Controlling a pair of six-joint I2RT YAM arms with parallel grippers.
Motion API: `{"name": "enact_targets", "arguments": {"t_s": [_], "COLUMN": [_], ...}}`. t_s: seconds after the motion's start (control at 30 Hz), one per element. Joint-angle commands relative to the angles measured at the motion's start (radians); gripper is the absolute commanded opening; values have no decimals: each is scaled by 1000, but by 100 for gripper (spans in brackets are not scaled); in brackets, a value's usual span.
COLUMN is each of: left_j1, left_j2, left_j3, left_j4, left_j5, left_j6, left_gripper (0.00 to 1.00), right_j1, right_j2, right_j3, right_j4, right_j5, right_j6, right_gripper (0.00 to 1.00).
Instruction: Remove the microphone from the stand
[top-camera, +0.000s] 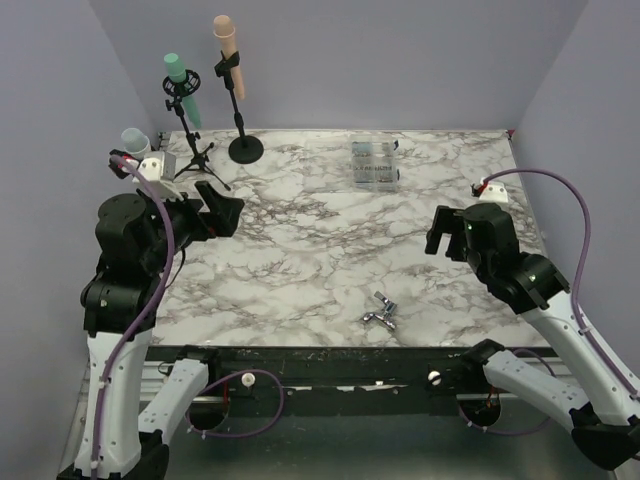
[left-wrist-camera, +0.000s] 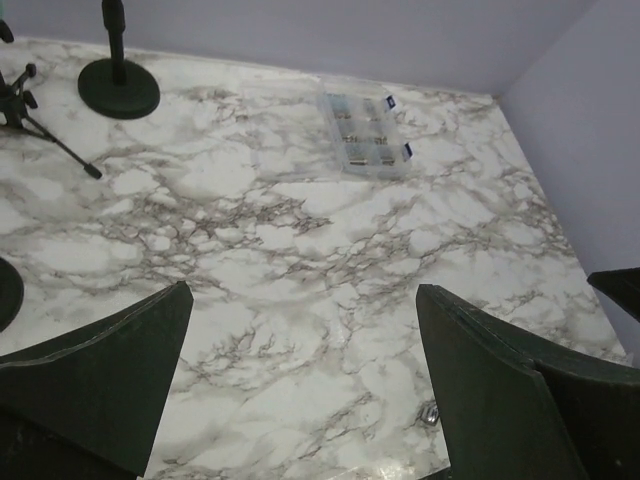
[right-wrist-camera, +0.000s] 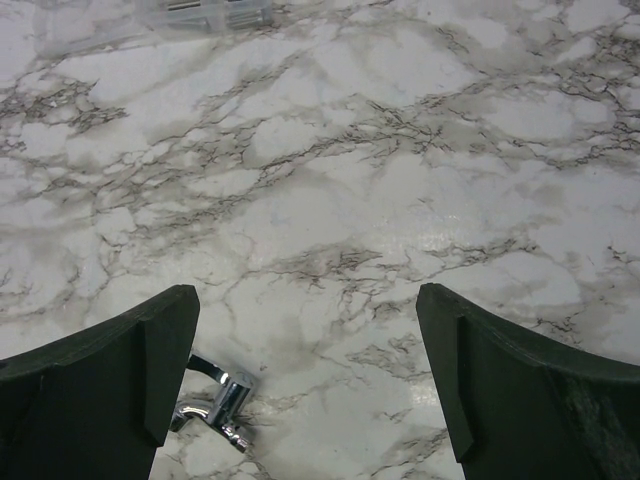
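The left gripper (top-camera: 225, 212) is hanging wide open over the left side of the desk (top-camera: 330, 250), holding nothing, its fingers pointing toward the desk's middle. Just beyond it, at the far left corner, a teal mic (top-camera: 183, 88) is sitting tilted in the ring mount of a tripod stand (top-camera: 197, 158). Beside that, a pink mic (top-camera: 228, 45) is leaning in the clip of a round-base stand (top-camera: 245, 148). Both mics are sitting in their stands, well apart from either gripper. A pale mic head (top-camera: 134, 139) is showing at the far left edge, partly hidden by the left arm, and I cannot tell what is carrying it.

The right gripper (right-wrist-camera: 305, 390) is also standing fully open and empty, hovering over the right side of the desk. A small metal fitting (right-wrist-camera: 215, 400) is lying on the marble beside its left finger, near the front edge. A clear box (top-camera: 375, 163) is resting flat toward the back, right of the stands.
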Motion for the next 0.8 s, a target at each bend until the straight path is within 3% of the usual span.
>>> {"name": "enact_targets", "arguments": {"t_s": [0.0,0.23,0.5,0.77], "left_j1": [-2,7,61,270], "left_j2": [68,184,313,432], "left_j3": [48,164,295,328], "left_j4": [-94,-100,-3,152], "left_j5": [-102,-386,-648,-522], "left_j6": [9,49,61,-5], "left_gripper": [99,99,99,99], "right_j1": [-2,-2,-2,-2], "right_j2": [-2,7,-34,-198], "right_j3": [-23,-60,-90,-138], "right_j4": [57,126,154,234], "right_j5": [-31,-108,99,167], "right_j6": [-3,29,165,218], "right_gripper": [100,100,100,100]}}
